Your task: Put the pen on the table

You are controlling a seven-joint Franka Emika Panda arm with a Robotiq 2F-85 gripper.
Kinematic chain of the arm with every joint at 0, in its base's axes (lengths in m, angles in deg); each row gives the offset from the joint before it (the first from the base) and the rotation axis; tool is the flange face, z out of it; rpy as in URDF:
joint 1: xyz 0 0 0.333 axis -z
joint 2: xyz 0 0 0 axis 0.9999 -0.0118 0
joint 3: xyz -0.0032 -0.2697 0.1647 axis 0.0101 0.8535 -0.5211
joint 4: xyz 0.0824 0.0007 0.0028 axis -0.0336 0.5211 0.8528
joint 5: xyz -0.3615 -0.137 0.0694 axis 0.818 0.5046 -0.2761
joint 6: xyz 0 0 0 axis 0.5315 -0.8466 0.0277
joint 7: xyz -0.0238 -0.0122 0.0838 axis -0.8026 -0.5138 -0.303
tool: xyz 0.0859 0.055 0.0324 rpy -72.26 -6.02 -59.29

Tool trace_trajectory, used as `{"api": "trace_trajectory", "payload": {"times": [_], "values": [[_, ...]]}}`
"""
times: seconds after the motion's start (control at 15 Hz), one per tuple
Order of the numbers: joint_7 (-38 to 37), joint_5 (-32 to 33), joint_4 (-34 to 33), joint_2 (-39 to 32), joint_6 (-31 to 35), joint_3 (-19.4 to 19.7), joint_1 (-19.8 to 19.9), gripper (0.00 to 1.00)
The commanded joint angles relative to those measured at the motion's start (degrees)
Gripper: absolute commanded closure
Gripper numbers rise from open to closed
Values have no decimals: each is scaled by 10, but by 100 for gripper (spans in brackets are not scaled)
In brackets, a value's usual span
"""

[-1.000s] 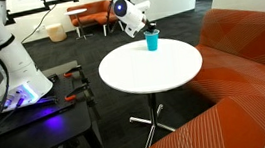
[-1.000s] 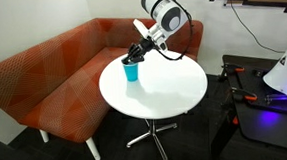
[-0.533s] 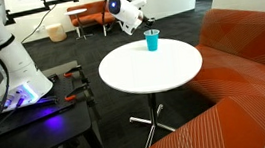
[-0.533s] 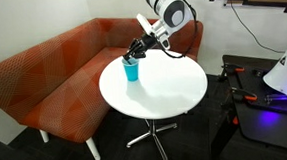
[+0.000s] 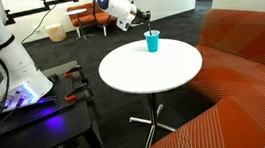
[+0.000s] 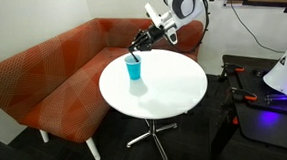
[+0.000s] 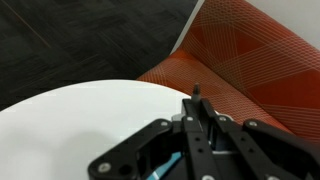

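Note:
My gripper (image 7: pixel 198 104) is shut on the pen (image 7: pixel 197 91), whose short dark tip sticks out past the fingertips in the wrist view. In both exterior views the gripper (image 5: pixel 127 22) (image 6: pixel 138 45) hangs above the far edge of the round white table (image 5: pixel 152 72) (image 6: pixel 169 88), a little above and beside the cyan cup (image 5: pixel 152 42) (image 6: pixel 134 69). The pen shows as a thin dark stick in the exterior views. The cup stands upright on the table; a bit of cyan (image 7: pixel 168 168) shows below the fingers.
An orange sofa (image 6: pixel 53 80) (image 5: pixel 242 61) curves round the table and fills the upper right of the wrist view (image 7: pixel 250 50). The dark bench with the robot base (image 5: pixel 14 97) (image 6: pixel 270 102) stands beside the table.
The gripper has risen from the cup's mouth and drawn back from it, staying shut with the pen. The cup has shifted slightly.

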Motion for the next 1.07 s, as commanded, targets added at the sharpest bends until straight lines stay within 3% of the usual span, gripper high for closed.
{"api": "trace_trajectory", "payload": {"times": [0.0, 0.47, 0.87, 1.0], "values": [[64, -38, 50, 58, -31, 13, -5, 97], [171, -94, 111, 117, -85, 17, -2, 97], [205, -117, 162, 165, -89, 12, 0, 97], [189, -93, 175, 182, -86, 13, 9, 97]]}}
